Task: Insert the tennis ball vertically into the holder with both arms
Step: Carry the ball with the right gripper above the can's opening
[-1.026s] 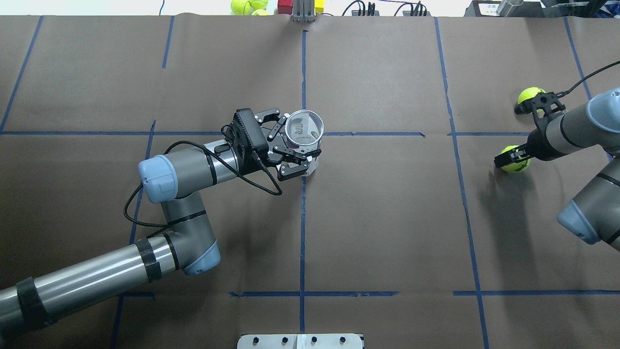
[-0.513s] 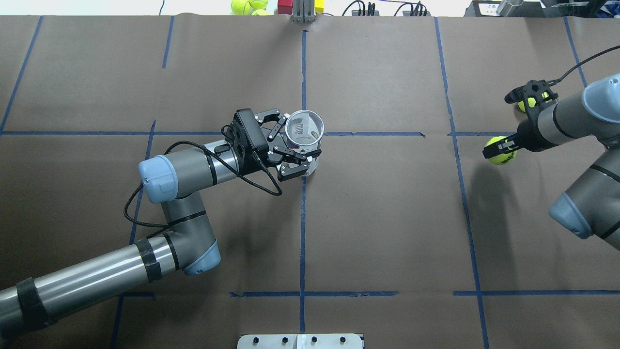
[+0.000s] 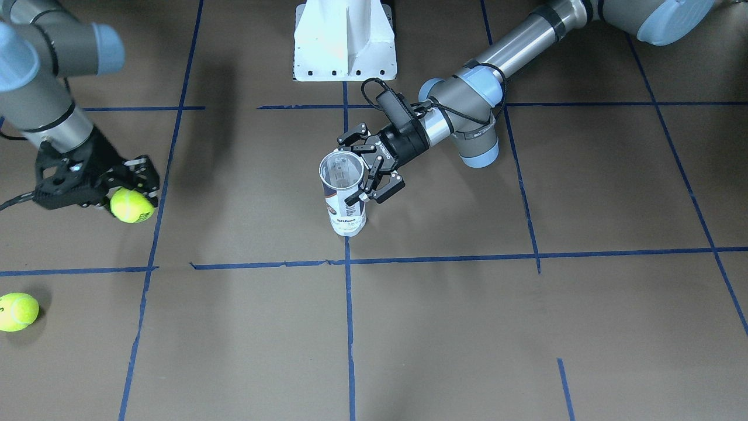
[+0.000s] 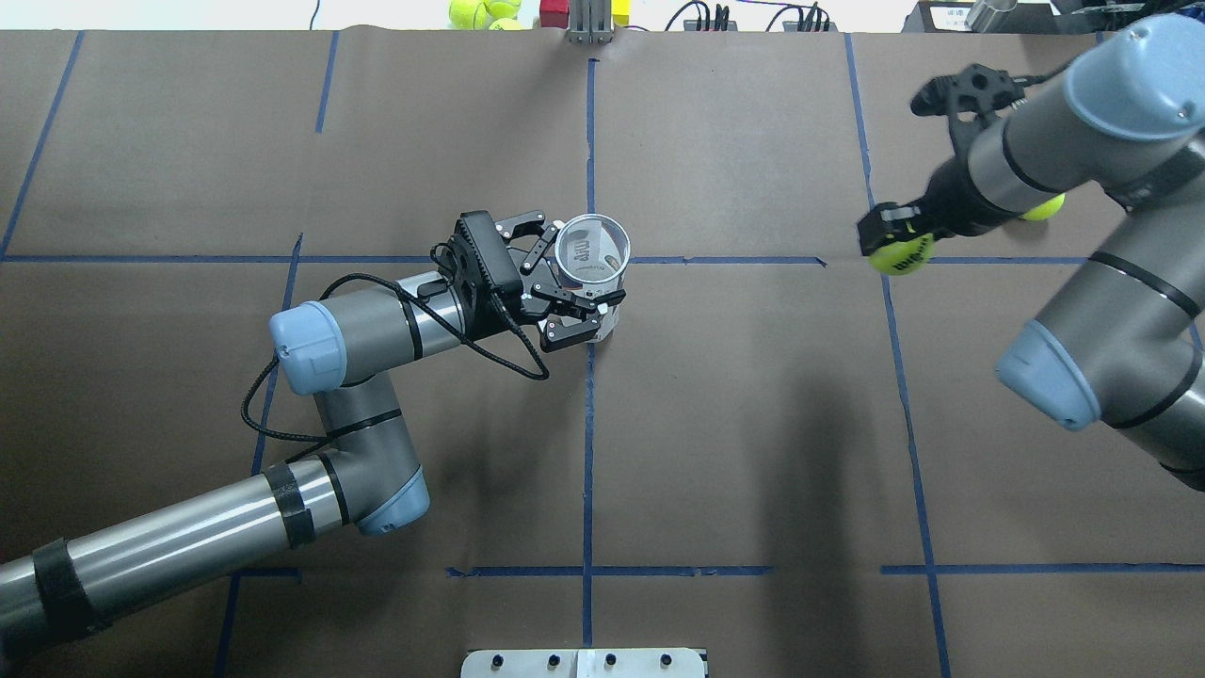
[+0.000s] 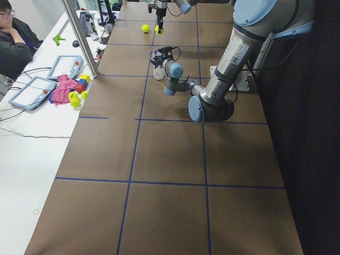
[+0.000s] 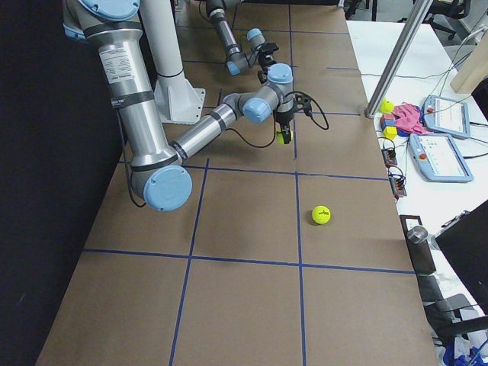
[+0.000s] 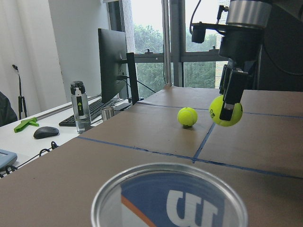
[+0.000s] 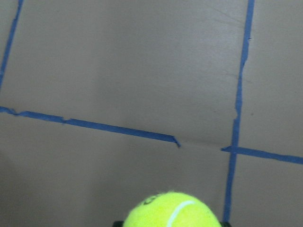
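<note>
You have the brown table (image 4: 753, 424) in front of you, marked into fields by blue tape lines (image 4: 588, 452). The left arm (image 4: 348, 330) comes in from the robot's side and reaches to the middle of the table. The right arm (image 4: 1083, 311) bends in over the right end. The clear can (image 3: 348, 213) stands upright near the middle of the table, just beside a crossing of the tape lines, with its open mouth upward. The left hand (image 3: 369, 166) is closed around the upper part of the can from the side and holds its wall on both sides. The right hand (image 4: 892, 235) points downward and grips a tennis ball (image 7: 226, 110) tightly. This ball is well apart from the can, toward the robot's right. It seems to hang above the table, though the views do not make this fully sure. A second ball (image 3: 17, 311) lies on the table near the right end, farther from the robot than the right hand.
</note>
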Robot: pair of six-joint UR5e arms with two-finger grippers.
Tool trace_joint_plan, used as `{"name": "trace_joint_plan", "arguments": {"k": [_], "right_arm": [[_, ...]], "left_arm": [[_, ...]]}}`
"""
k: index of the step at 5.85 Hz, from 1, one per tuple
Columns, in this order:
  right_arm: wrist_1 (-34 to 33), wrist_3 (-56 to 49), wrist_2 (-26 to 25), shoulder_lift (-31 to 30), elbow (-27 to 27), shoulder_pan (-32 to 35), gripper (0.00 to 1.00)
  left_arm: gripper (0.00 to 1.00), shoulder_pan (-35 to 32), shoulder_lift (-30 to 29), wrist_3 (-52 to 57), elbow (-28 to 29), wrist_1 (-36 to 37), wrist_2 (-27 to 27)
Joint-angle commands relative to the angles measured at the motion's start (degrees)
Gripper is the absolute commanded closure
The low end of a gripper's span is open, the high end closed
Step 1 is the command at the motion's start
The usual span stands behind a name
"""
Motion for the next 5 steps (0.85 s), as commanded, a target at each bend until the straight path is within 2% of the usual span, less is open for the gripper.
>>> {"name": "trace_joint_plan", "arguments": {"k": [1, 2, 3, 4, 5], "right_arm": [[-9.6, 15.8, -0.7, 11.4, 3.2, -4.5, 0.96], [-14.7, 21.4, -3.8, 17.8, 3.1, -8.0, 0.96], [-22.6, 23.3, -6.7, 24.9, 2.5, -10.9, 0.96], [-23.5, 25.7, -7.4, 28.6, -0.2, -12.0, 0.96], [-23.4, 26.0, -8.7, 33.4, -6.2, -12.5, 0.96]], "left_arm": [[0.13, 0.0, 0.1, 0.0, 0.0, 0.0, 0.0], [0.13, 0.0, 0.1, 0.0, 0.0, 0.0, 0.1], [0.13, 0.0, 0.1, 0.0, 0.0, 0.0, 0.0], [0.13, 0.0, 0.0, 0.0, 0.0, 0.0, 0.0], [0.13, 0.0, 0.1, 0.0, 0.0, 0.1, 0.0]]}}
